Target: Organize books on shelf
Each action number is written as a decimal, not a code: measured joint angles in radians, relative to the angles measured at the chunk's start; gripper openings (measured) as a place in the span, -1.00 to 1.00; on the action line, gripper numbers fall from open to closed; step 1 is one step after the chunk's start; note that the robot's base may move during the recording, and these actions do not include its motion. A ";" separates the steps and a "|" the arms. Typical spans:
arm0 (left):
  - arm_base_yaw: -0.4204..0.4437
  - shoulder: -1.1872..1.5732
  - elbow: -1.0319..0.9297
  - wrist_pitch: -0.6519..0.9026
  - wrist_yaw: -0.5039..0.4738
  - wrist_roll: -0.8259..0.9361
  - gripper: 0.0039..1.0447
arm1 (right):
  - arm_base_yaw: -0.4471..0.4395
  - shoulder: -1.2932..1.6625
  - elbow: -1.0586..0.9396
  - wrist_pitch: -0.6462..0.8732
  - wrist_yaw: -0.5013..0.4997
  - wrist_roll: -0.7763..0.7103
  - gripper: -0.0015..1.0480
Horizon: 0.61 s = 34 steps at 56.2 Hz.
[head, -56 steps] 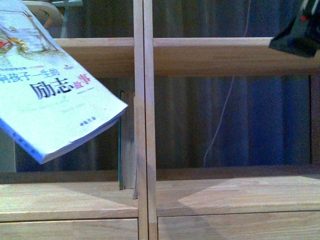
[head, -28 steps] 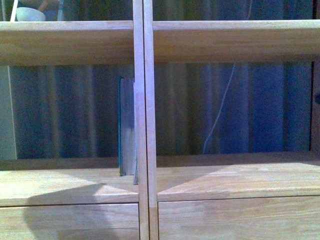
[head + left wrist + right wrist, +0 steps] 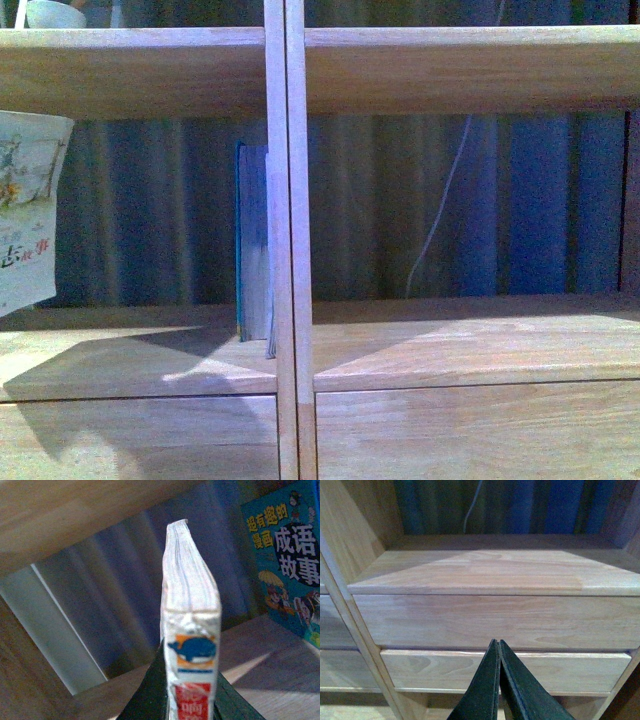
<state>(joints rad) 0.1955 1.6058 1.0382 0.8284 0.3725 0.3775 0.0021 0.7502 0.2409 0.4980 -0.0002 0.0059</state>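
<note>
The paperback (image 3: 28, 210), gone from the front view a moment ago, is back at the far left of the shelf (image 3: 400, 70), now upright and clamped in the left tool (image 3: 189, 700). The teal book (image 3: 252, 245) stands against the divider. The right tool (image 3: 497, 675) is pressed together, empty. It looks ready to slide in.

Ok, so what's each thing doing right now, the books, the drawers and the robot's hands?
Teal book: standing upright against the centre divider.
White paperback: gripped at its spine end, at the left compartment, apart from the teal book.
Left hand: shut on the white paperback.
Right hand: shut, holding nothing.
Drawers: closed.
</note>
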 joint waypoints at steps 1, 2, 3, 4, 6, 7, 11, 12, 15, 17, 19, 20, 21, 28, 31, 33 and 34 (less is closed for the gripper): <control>-0.006 0.017 0.016 0.000 -0.006 -0.001 -0.88 | 0.000 -0.009 -0.010 0.000 0.000 0.000 -0.94; -0.009 0.026 0.024 0.000 -0.009 -0.003 -0.88 | 0.000 -0.013 -0.014 0.000 0.000 0.000 -0.94; -0.016 0.042 0.040 0.000 -0.015 -0.005 -0.88 | 0.000 -0.022 -0.023 0.000 0.000 0.000 -0.94; -0.020 0.050 0.048 0.000 -0.019 -0.006 -0.88 | 0.000 -0.027 -0.028 0.000 0.000 0.000 -0.94; -0.035 0.083 0.079 0.000 -0.031 -0.009 -0.88 | 0.000 -0.045 -0.045 0.000 0.000 0.000 -0.94; -0.042 0.095 0.091 0.000 -0.035 -0.011 -0.88 | 0.000 -0.049 -0.049 0.000 0.000 0.000 -0.94; -0.068 0.144 0.141 0.000 -0.042 -0.022 -0.88 | 0.000 -0.079 -0.074 -0.001 0.000 0.000 -0.94; -0.072 0.151 0.149 0.000 -0.044 -0.026 -0.88 | 0.000 -0.083 -0.078 -0.002 0.000 0.000 -0.94; -0.095 0.191 0.193 0.000 -0.049 -0.037 -0.88 | 0.000 -0.104 -0.093 -0.006 0.000 0.000 -0.94; -0.112 0.218 0.224 -0.001 -0.056 -0.047 -0.88 | 0.000 -0.117 -0.102 -0.011 0.000 0.000 -0.94; -0.127 0.242 0.253 -0.004 -0.060 -0.057 -0.88 | 0.000 -0.130 -0.110 -0.016 0.000 0.000 -0.94; -0.134 0.254 0.268 -0.005 -0.061 -0.063 -0.88 | 0.000 -0.139 -0.116 -0.019 0.000 0.000 -0.94; -0.143 0.269 0.288 -0.006 -0.066 -0.069 -0.88 | 0.000 -0.148 -0.121 -0.023 0.000 0.000 -0.94; -0.187 0.352 0.394 -0.032 -0.091 -0.093 -0.88 | 0.000 -0.198 -0.148 -0.047 0.000 0.000 -0.94; -0.198 0.377 0.424 -0.040 -0.095 -0.095 -0.88 | 0.000 -0.216 -0.156 -0.057 0.000 0.000 -0.94; -0.212 0.406 0.457 -0.048 -0.101 -0.095 -0.88 | 0.000 -0.235 -0.161 -0.066 0.000 0.000 -0.94; -0.214 0.409 0.461 -0.048 -0.101 -0.095 -0.88 | 0.000 -0.239 -0.163 -0.069 0.000 0.000 -0.94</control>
<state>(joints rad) -0.0181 2.0148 1.4990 0.7799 0.2710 0.2821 0.0021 0.5110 0.0784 0.4290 -0.0006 0.0059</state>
